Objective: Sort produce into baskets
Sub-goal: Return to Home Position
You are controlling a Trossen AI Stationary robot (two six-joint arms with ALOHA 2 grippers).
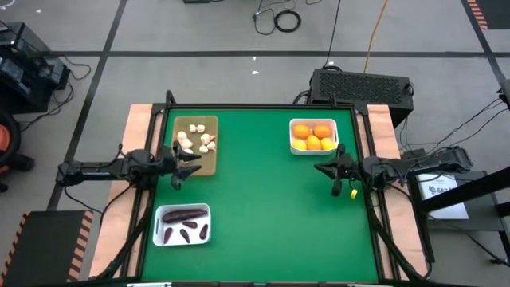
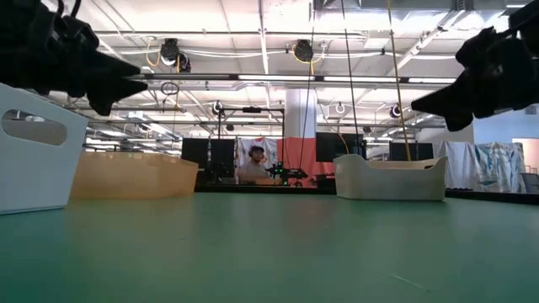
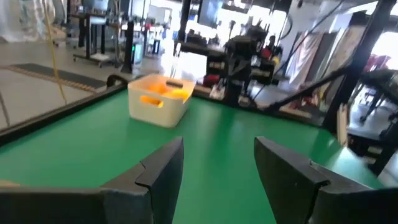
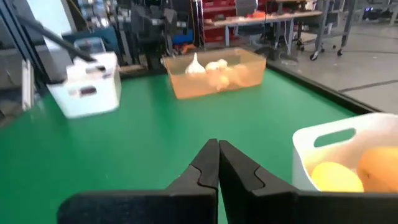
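Note:
Several orange and yellow citrus fruits (image 1: pixel 312 135) lie in a white basket (image 1: pixel 293 145) at the far right. Cream garlic bulbs (image 1: pixel 196 138) lie in the tan tray (image 1: pixel 207 163) at the far left. Dark purple eggplant pieces (image 1: pixel 183 226) lie in a second white basket (image 1: pixel 159 236) at the near left. My left gripper (image 1: pixel 188 164) hovers open at the tan tray's near edge, nothing between its fingers (image 3: pixel 163 167). My right gripper (image 1: pixel 325 169) hovers shut, a little nearer than the citrus basket, with nothing in it (image 4: pixel 214 148).
The green table top (image 1: pixel 263 199) lies bare between the baskets. Both arms reach in from the left and right edges at mid-depth. Black rails frame the table. In the low view a person sits at a desk in the room beyond the table (image 2: pixel 255 164).

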